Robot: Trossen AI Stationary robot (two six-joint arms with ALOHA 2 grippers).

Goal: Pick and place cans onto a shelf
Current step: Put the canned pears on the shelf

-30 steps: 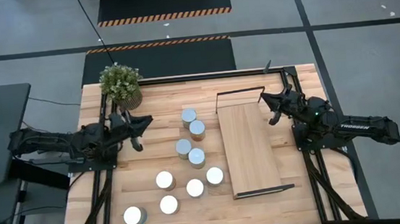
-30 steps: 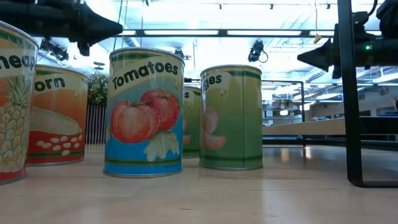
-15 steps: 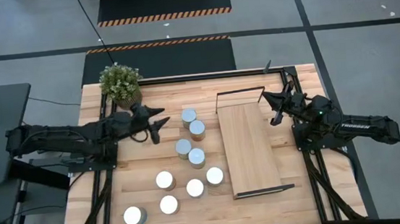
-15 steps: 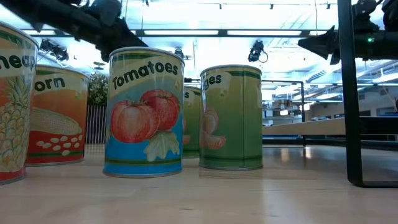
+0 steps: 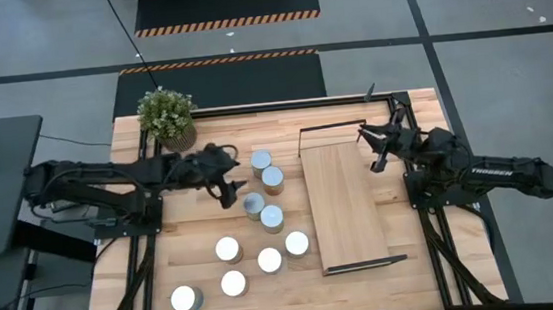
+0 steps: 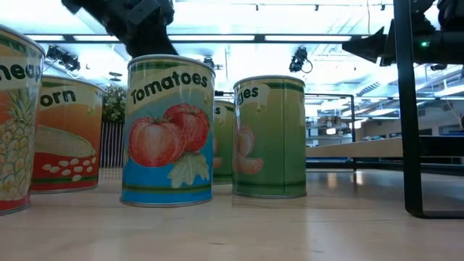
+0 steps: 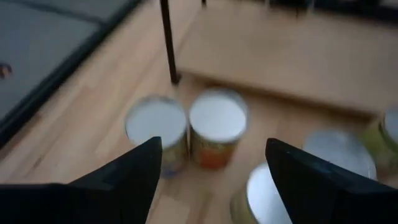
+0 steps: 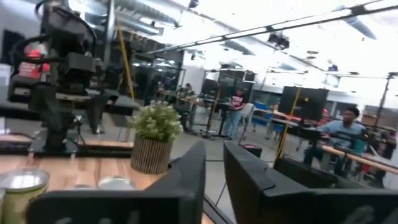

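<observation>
The left end effector (image 5: 226,175) is extended over the wooden surface (image 5: 147,277), hovering just beside the upper pair of cans (image 5: 267,170) and above the loose cluster. Its fingers (image 7: 127,180) are spread wide — the left wrist view shows two cans in the gap between them, well below, with nothing gripped and no contact visible.

The right end effector (image 5: 370,145) hangs above the far end of the shelf (image 5: 342,209), near the black wire frame (image 5: 331,127). Its fingers (image 8: 186,180) stand narrowly apart, a thin slot between them, and hold nothing.

Cans — nine silver tops are countable in the high view, all standing upright on the surface to the left of the shelf. Four run in a line near the shelf's long edge; the rest sit in a lower group, with one can (image 5: 186,299) apart toward the near left corner. The shelf board carries no cans.

A potted plant (image 5: 167,115) stands at the far left corner of the surface.
</observation>
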